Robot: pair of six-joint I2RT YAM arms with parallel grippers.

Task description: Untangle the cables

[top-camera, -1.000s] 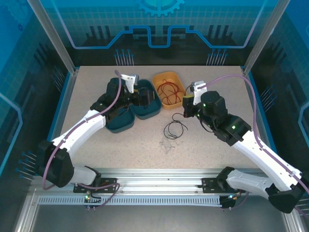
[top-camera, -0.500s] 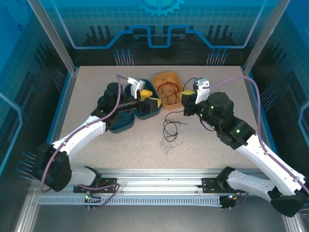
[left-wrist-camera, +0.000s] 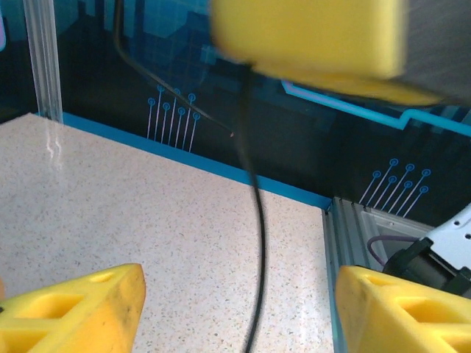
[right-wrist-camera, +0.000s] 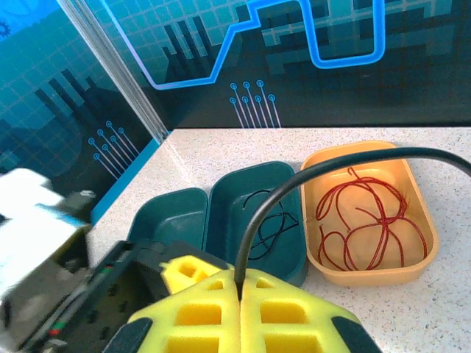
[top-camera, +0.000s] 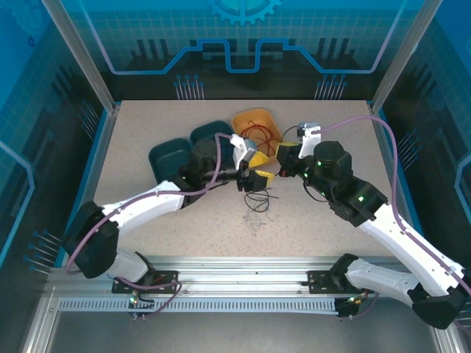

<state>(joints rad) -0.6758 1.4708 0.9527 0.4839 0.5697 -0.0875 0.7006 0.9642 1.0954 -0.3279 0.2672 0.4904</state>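
Left arm and right arm: both are reached inward, with the two grippers brought close together.
The left arm is stretched forward and swung rightward, its wrist turned sideways. The left gripper is held with its fingers spread wide apart. The right arm is bent at a raised elbow and angled forward-left. The right gripper is set just beside the left one, its pads pressed together and clamped on a black cable, which is hung between the left fingers.
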